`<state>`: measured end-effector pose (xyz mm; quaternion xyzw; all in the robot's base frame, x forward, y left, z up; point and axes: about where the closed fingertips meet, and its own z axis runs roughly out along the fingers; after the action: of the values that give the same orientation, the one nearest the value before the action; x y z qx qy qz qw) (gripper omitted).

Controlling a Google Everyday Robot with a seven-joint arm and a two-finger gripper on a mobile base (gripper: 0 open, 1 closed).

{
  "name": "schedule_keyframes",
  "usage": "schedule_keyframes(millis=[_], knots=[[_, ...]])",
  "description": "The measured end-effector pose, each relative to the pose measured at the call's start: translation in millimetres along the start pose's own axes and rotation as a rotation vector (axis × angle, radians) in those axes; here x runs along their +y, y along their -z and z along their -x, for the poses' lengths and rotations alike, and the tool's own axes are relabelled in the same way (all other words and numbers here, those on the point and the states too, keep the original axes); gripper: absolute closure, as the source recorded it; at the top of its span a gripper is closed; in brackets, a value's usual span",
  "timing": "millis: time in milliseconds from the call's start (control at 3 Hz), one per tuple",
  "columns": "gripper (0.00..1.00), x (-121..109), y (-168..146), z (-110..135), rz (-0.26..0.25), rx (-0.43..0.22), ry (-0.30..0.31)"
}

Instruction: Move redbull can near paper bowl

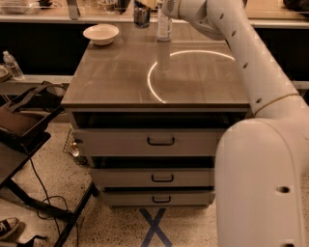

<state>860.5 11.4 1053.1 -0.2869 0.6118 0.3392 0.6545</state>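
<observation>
The redbull can (141, 17) is above the cabinet top, looking dark, right of the paper bowl (101, 34) and just left of a clear plastic bottle. My gripper (146, 4) is at the top edge of the view, right over the can and shut on its upper part; the gripper is mostly cut off by the frame. The can's base is well above the cabinet top. The cream-white bowl sits at the far left corner, about a bowl's width from the can.
The clear plastic bottle (164, 25) stands close to the right of the can. My white arm (241, 58) crosses the right side of the wooden cabinet top (120, 82). A drawer cabinet (161, 141) is below it. A dark chair and cables (24, 125) are on the left.
</observation>
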Motion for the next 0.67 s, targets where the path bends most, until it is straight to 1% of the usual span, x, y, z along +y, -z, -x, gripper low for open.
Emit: schedule_keyframes(millis=[333, 667], knots=[[1.00, 0.0, -32.6, -16.4, 0.014, 0.009, -0.060], [1.00, -3.1, -35.0, -19.4, 0.004, 0.013, -0.064]])
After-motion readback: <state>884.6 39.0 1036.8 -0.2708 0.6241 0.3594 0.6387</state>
